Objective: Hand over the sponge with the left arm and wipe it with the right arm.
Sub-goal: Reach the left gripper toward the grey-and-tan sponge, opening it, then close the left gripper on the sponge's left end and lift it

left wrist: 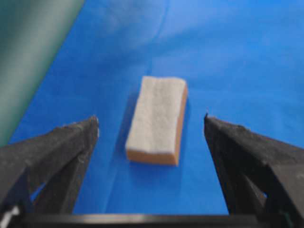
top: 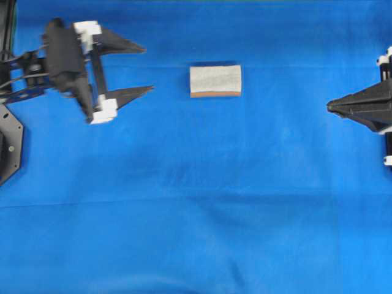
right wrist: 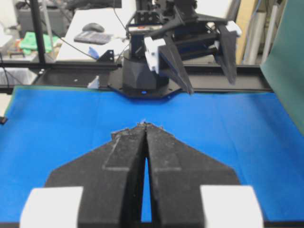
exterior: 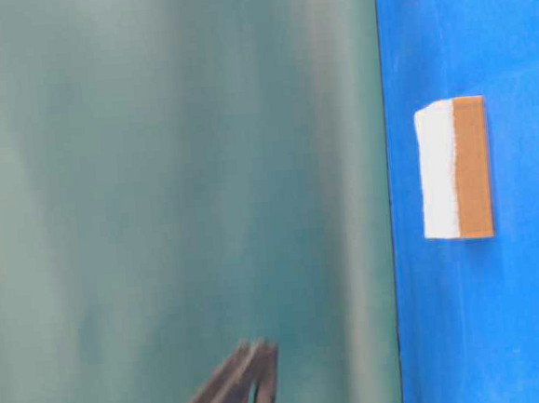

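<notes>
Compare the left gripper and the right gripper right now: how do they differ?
The left gripper is open, fingers spread wide; the right gripper is shut, tips together. The left points at the sponge from closer; the right sits at the far edge. Both are black, empty, and clear of the sponge.

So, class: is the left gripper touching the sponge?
Apart. In the overhead view the left gripper stands open with blue cloth between its fingertips and the sponge; the left wrist view shows the same gap.
</notes>
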Controlling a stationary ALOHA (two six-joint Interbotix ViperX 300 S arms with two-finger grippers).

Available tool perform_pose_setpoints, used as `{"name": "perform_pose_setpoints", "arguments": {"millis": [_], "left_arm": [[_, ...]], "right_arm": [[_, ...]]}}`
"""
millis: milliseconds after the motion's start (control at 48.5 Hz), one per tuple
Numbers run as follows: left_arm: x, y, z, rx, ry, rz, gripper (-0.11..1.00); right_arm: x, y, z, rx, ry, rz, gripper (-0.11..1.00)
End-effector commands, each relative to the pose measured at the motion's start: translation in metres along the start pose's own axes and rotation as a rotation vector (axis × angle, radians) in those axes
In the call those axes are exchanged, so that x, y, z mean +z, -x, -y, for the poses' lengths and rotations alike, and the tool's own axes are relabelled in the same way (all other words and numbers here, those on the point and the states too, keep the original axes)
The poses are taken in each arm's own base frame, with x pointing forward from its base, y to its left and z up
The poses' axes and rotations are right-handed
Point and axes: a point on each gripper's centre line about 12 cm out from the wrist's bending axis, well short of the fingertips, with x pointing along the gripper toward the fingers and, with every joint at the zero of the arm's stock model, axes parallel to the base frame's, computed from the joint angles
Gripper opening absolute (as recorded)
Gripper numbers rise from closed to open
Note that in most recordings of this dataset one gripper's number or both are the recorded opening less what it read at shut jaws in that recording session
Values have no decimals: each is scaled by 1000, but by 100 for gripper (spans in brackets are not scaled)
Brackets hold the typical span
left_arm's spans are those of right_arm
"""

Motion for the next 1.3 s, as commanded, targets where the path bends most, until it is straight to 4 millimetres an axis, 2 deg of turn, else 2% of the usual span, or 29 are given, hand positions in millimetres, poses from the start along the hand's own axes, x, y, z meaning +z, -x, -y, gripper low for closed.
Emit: {"name": "perform_pose_setpoints", "arguments": {"millis": [0,268,578,826,1115,1197,1280], "left_arm": [[5,-23,-2,5,-1,-3,94],[-34,-86,-2,-3,5,-138,94],[-74,-128,-4,-3,-6,-239,94],[-97,-143,-8,4,1,-287,94],[-98,-145,-9,-2,3,-320,94],[-101,-146,-8,-10,4,-356,86],[-103,-146,-8,-15,6,-376,65]], "right_arm": [[6,-4,1,-4,-3,14,0],[0,-7,1,-5,-3,-12,0],[-3,-7,3,-13,-3,-32,0],[-5,-8,3,-13,-3,-45,0],[-7,-8,3,-13,-3,-55,0],[-7,-8,3,-13,-3,-55,0],[-7,-8,3,-13,-3,-55,0]]}}
